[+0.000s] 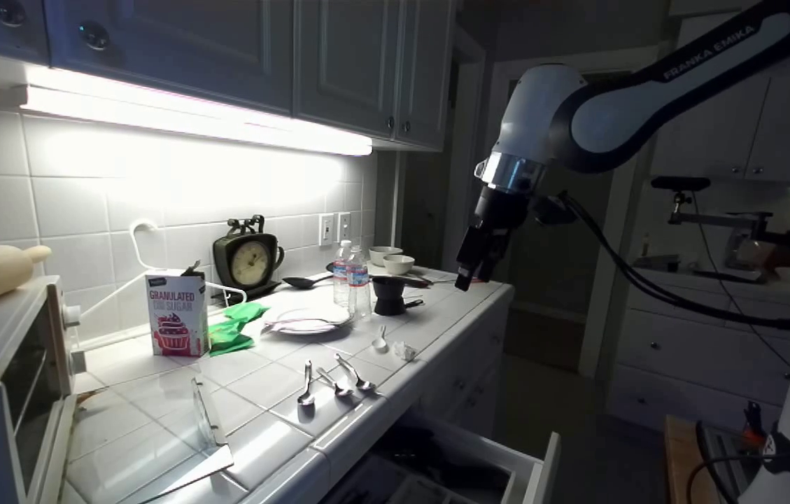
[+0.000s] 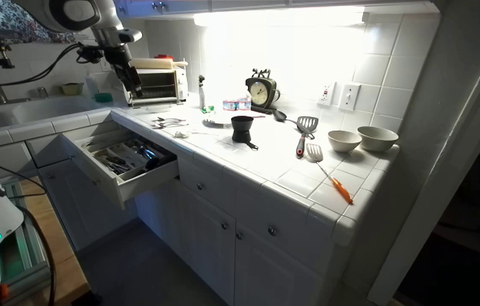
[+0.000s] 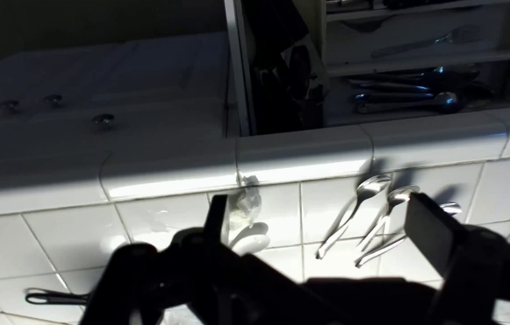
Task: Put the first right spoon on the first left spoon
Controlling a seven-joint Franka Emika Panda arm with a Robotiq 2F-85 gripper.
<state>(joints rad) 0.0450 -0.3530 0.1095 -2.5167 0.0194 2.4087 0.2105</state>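
Note:
Three metal spoons lie side by side near the counter's front edge. In an exterior view they are the right spoon [image 1: 355, 374], the middle spoon [image 1: 335, 383] and the left spoon [image 1: 306, 385]. In the wrist view the order is reversed: the right spoon [image 3: 349, 210] shows fully, the middle one [image 3: 379, 221] mostly, and the left one [image 3: 381, 249] is partly behind a finger. A white spoon [image 1: 381, 341] lies further along; its bowl shows in the wrist view [image 3: 251, 243]. My gripper [image 3: 318, 205] is open and empty, well above the counter, also in both exterior views [image 1: 473, 273] [image 2: 137, 91].
An open cutlery drawer [image 2: 148, 180] juts out below the spoons. Crumpled clear plastic [image 1: 405, 351] lies near the white spoon. Plates [image 1: 307, 320], water bottles [image 1: 360, 290], a black cup-shaped item [image 2: 242, 128], a sugar box [image 1: 178, 315] and a toaster oven [image 2: 159, 85] stand on the counter.

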